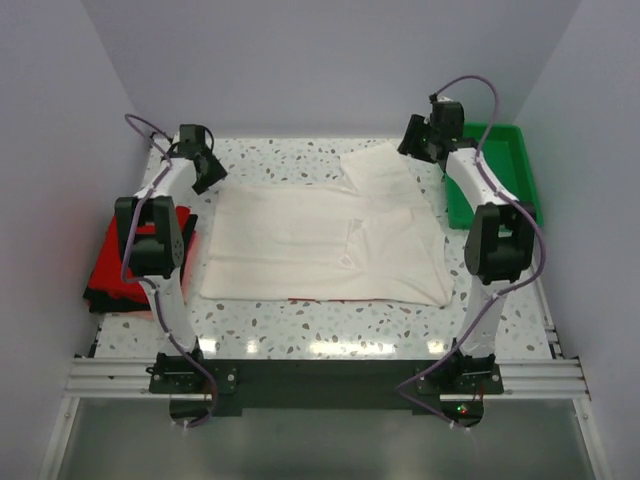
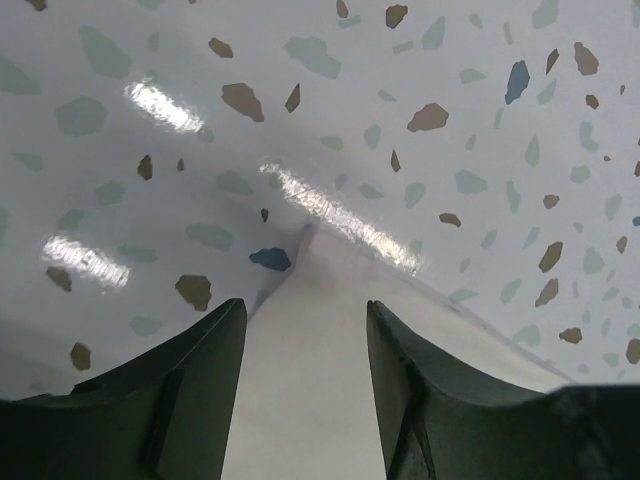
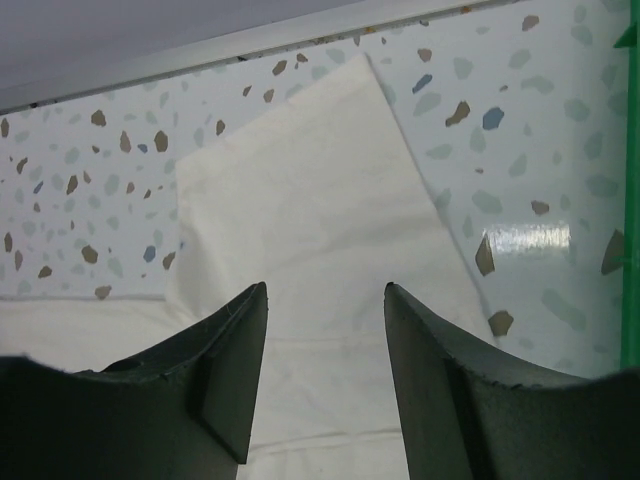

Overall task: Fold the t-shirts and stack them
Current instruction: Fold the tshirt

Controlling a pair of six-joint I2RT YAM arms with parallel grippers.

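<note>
Fingers of the left gripper (image 2: 304, 305) are standing apart, holding nothing, over the far left corner of a big cream-white soft cloth t-shirt (image 1: 300, 240). It is lying spread flat in the middle of the speckled white table (image 1: 300, 325). The right gripper (image 3: 325, 290) is hovering over its far right sleeve, fingers apart too. A bright red folded t-shirt (image 1: 120, 255) is sitting at the left edge.

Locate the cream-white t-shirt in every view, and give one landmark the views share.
Top external: the cream-white t-shirt lies spread flat across the middle of the picture.
Left wrist: only one corner, bottom centre, framed by the open left gripper.
Right wrist: one flap fills the centre, beyond the open right gripper.
Shared landmark: the speckled tabletop.
</note>
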